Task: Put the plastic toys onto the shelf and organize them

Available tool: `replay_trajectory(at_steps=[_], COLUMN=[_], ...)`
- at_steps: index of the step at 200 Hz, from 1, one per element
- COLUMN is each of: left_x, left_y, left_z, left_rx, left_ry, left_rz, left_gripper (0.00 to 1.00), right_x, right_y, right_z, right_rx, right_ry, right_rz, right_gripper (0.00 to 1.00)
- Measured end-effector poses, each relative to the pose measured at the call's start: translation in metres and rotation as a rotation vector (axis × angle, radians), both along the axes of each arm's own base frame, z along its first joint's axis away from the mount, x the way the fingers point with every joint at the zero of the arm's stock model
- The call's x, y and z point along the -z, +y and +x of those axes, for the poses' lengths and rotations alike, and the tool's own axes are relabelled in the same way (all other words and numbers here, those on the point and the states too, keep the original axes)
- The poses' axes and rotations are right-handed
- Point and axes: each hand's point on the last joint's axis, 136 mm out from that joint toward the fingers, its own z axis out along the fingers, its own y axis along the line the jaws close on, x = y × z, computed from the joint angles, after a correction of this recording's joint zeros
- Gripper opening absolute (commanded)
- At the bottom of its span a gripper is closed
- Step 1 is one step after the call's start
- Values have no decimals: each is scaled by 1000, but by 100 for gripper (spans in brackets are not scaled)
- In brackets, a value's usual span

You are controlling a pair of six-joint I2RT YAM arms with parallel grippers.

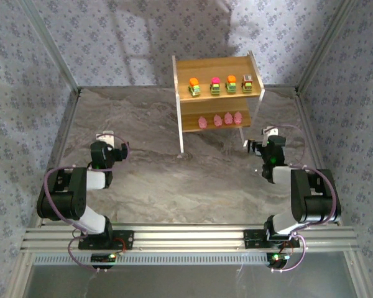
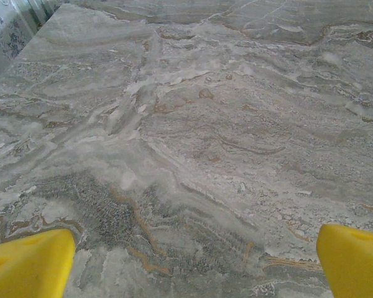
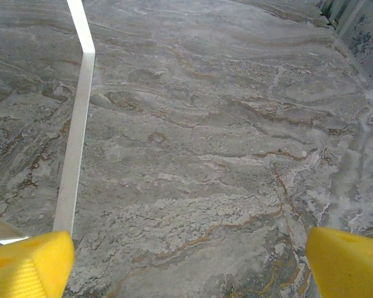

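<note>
**All eight toys on the shelf, both grippers released**

From the top camera, you have the shelf (image 1: 219, 67) standing at the far middle of the marbled table (image 1: 174, 180). The four car-like toys (image 1: 215, 86) sit in a row along the front of its upper tier. The four pink blobs (image 1: 217, 120) line up side by side on the lower tier beneath them. Your left gripper (image 1: 107, 136) is over bare table, well apart from the shelf. Your right gripper (image 1: 253, 146) is near the shelf's front right leg.

On the left wrist camera, your left gripper (image 2: 193, 261) is released. Its yellow jaws stand wide apart at the bottom corners, with nothing but marbled surface between them.

On the right wrist camera, your right gripper (image 3: 189, 264) is likewise spread wide and holds nothing. The shelf's white leg (image 3: 79, 112) runs down the left side of that view, ending close to the jaw in the bottom left corner.
</note>
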Motion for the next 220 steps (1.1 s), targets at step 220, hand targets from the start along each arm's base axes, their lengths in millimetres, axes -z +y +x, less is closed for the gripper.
replay_trajectory(at_steps=[220], left_x=[-1], left_y=[-9], left_z=[1], left_rx=[68], left_ry=[-4], left_rz=[-38], left_gripper=[100], right_x=[4], right_y=[3], right_z=[-3], right_rx=[-34], right_ry=[-48], right_rz=[53], right_gripper=[100])
